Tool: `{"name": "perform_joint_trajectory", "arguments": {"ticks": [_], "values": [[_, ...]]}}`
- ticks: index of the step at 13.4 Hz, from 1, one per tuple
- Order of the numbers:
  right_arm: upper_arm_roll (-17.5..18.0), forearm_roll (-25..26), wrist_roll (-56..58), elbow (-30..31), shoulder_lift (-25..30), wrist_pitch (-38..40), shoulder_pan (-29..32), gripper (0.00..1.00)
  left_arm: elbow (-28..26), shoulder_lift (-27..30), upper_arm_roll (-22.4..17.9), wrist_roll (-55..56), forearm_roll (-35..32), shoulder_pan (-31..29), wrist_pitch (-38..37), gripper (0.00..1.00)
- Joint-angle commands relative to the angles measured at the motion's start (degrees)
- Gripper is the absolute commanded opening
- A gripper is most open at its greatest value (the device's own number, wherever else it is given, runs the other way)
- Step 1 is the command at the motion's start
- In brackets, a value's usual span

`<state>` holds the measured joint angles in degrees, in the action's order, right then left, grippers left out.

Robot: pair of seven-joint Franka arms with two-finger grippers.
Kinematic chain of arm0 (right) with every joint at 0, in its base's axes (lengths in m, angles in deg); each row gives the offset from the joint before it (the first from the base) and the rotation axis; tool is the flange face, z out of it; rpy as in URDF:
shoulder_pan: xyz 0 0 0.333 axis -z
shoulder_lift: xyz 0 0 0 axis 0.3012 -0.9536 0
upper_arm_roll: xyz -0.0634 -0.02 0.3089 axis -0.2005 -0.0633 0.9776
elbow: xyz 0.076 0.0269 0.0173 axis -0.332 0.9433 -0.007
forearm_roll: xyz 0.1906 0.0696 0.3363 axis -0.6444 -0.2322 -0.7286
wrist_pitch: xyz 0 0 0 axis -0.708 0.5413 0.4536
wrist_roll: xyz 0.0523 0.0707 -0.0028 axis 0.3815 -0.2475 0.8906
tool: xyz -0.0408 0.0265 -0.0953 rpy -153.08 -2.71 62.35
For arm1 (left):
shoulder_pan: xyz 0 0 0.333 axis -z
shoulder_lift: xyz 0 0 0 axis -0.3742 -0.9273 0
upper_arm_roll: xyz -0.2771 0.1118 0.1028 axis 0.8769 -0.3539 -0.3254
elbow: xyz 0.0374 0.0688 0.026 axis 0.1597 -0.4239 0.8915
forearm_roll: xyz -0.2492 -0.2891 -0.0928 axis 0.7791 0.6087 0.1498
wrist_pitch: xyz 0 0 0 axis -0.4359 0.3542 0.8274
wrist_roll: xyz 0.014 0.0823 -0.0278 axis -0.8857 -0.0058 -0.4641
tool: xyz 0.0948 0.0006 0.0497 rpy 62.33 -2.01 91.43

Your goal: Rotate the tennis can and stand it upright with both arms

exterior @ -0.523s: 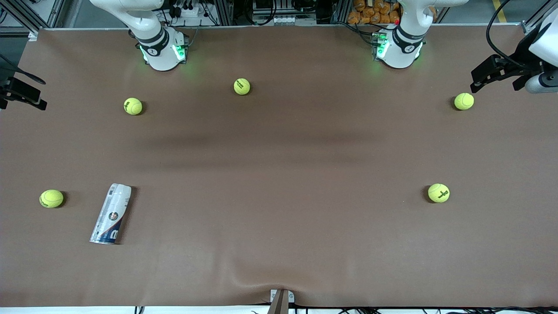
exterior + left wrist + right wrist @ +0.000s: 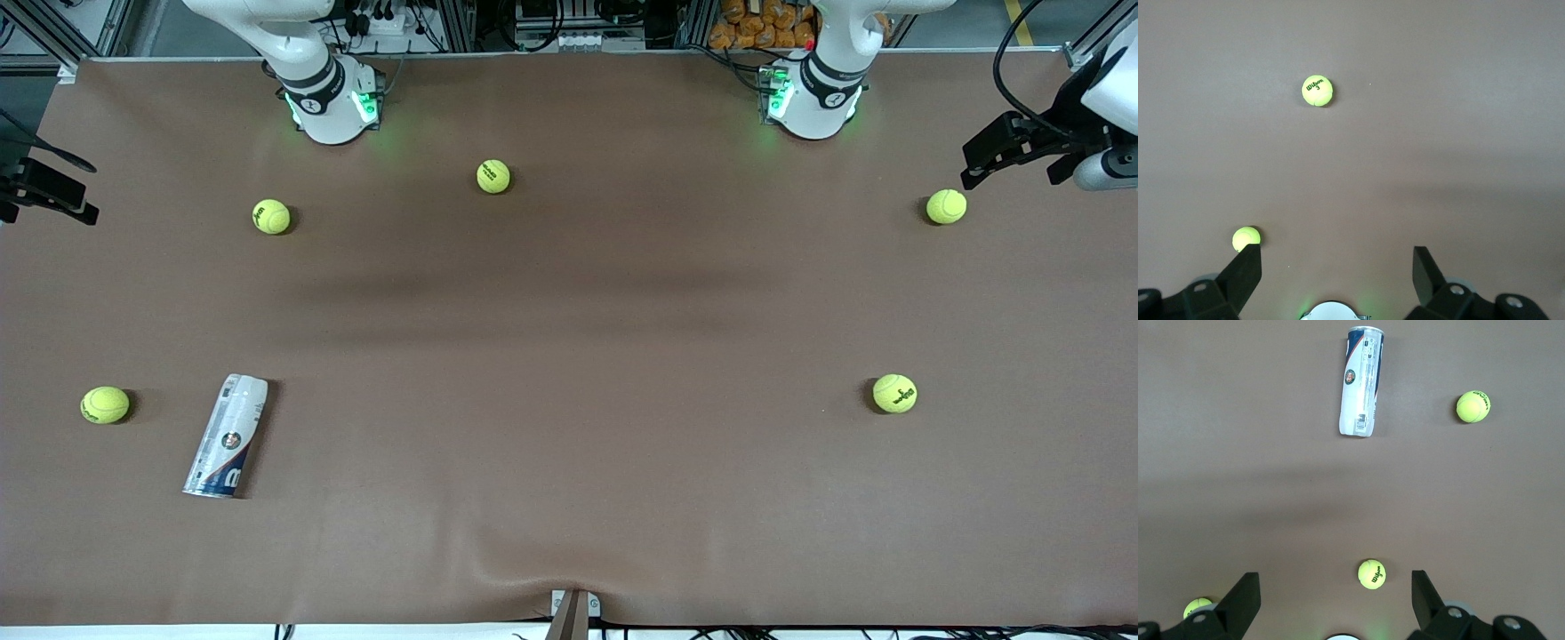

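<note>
Nothing on the tabletop (image 2: 569,338) has shifted since the earlier frame; neither end effector (image 2: 49,191) has moved noticeably, so note that for your record. You will find the tennis can (image 2: 227,436) lying on its side toward the right arm's end of the tabletop, near the front camera, untouched by either arm. It is a slim silvery cylinder with a white upper label, a dark-blue band carrying white lettering at the end nearest the front camera, and a small round emblem midway; the right wrist view shows it (image 2: 1361,380) lying flat. One tennis ball (image 2: 105,404) rests just beside it, closer to the right arm's end. Four further tennis balls lie scattered well apart. Your right end effector hangs released, fingers (image 2: 1245,597) spread wide with nothing between them. Your left end effector (image 2: 1022,147) hangs over the left arm's end of the tabletop, likewise released, fingers (image 2: 1245,273) spread and empty.
</note>
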<state>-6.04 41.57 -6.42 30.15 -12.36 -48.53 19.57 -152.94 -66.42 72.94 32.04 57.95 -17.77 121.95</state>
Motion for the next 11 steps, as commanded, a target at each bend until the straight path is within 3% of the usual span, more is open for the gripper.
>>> {"name": "perform_joint_trajectory", "arguments": {"ticks": [1, 6, 11], "values": [[0.4, 0.8, -0.4, 2.0, 0.1, -1.5, 0.2, 1.00, 0.6, 0.0, 0.1, -1.6, 0.5, -0.5, -1.0, 1.00], [0.4, 0.8, -0.4, 2.4, -6.5, -6.8, 0.4, 1.00, 0.5, -0.1, 0.1, -1.7, 0.5, -0.5, -1.0, 1.00], [0.4, 0.7, -0.4, 2.2, -17.2, -14.1, 0.5, 1.00, 0.5, -0.6, 0.1, -1.6, 0.5, -0.5, -1.0, 1.00]]}}
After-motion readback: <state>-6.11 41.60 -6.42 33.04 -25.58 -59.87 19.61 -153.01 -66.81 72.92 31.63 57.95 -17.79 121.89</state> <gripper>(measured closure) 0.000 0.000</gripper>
